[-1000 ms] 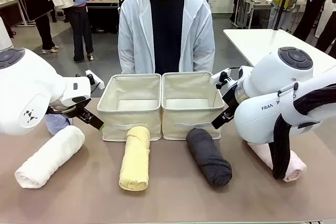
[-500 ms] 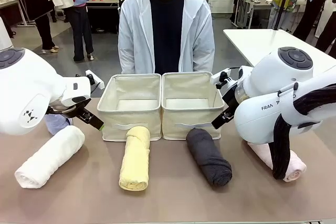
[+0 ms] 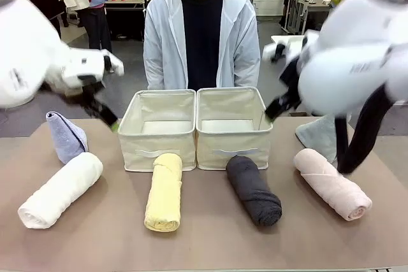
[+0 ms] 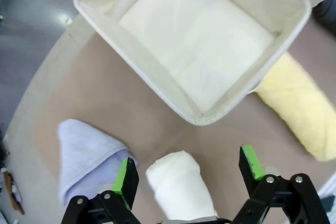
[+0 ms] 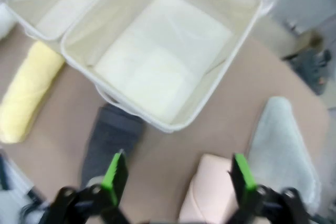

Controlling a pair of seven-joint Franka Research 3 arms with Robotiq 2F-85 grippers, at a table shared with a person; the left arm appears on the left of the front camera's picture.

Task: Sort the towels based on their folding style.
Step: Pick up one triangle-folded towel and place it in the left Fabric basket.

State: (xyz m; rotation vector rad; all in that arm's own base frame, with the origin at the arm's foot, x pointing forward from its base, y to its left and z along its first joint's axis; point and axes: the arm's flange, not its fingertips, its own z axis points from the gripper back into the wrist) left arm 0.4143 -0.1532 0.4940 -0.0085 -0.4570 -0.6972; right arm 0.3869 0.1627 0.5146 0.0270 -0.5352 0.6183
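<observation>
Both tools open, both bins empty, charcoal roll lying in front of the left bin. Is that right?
Not quite. The front view shows the charcoal roll lying in front of the right bin; the pale yellow roll is the one in front of the left bin. Both bins are empty, and the left tool and right tool are open.

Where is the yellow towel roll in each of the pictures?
Front view: the yellow towel lies left of the middle, its far end at the left bin.
Left wrist view: the yellow towel is at the right edge, beside a corner of the left bin.
Right wrist view: the yellow towel is at the left edge.
Shared landmark: the left bin, next to the roll's end.
</observation>
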